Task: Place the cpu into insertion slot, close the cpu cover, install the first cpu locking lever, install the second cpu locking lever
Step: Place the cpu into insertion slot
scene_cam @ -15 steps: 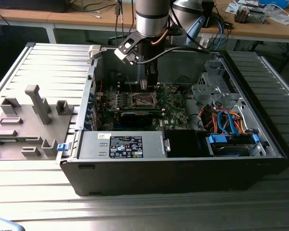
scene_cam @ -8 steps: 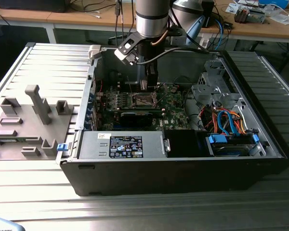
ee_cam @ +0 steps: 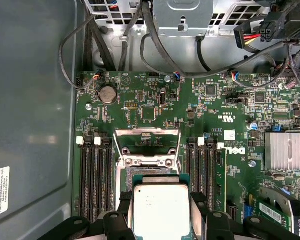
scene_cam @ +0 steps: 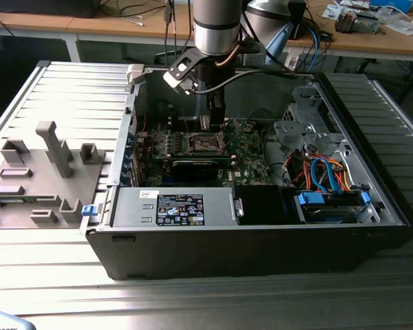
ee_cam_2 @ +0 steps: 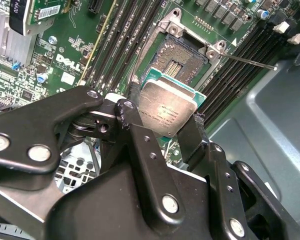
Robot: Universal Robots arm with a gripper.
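CPU clamped by its edges in my claw, slot bare just beyond the claw. Light, rigid, fragile: I'd grip edges only, never the contacts.

This is a robotics lab or electronics workshop. An open black metal desktop computer case lies on a ribbed aluminium table under a silver robot arm. Light wooden benches behind carry tangled dark cables and loose electronic parts.

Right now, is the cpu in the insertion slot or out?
Out. The gripper grips the cpu between its fingers; the insertion slot lies bare, contacts showing.
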